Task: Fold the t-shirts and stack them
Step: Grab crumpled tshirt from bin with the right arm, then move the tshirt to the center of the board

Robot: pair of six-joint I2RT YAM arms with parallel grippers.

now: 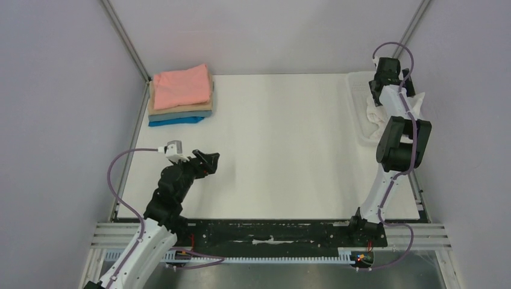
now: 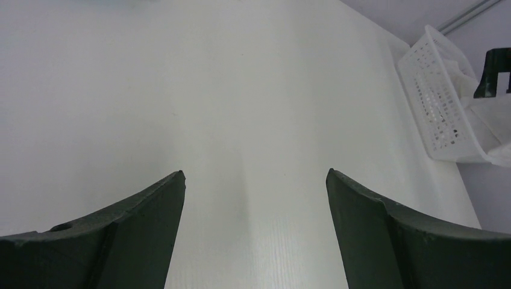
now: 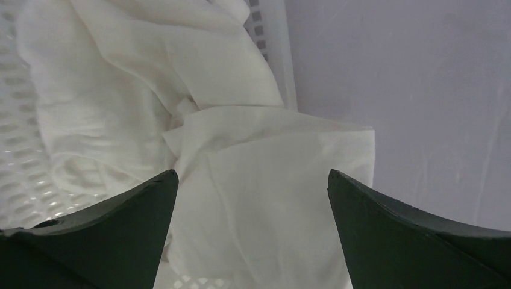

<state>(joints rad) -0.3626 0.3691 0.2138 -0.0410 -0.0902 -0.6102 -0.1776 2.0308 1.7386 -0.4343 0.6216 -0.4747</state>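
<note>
- The right tool (image 3: pixel 253 174) has its fingers spread wide with nothing between them; it hangs just over the white t-shirt (image 3: pixel 241 138).
- That shirt lies crumpled in the mesh basket (image 3: pixel 24 180), one flap draped over the rim on the wall side (touching the fingers or not, I cannot tell).
- The right arm stretches to the counter's (image 1: pixel 283 150) far right corner, elbow raised, wrist turned down.
- The left tool (image 2: pixel 256 174) is equally wide open and empty, over bare counter.
- The left arm crouches low, pointing at the middle.
- The folded stack (image 1: pixel 181 99), salmon pink on top, sits at the far left corner, well apart from both tools.
</note>
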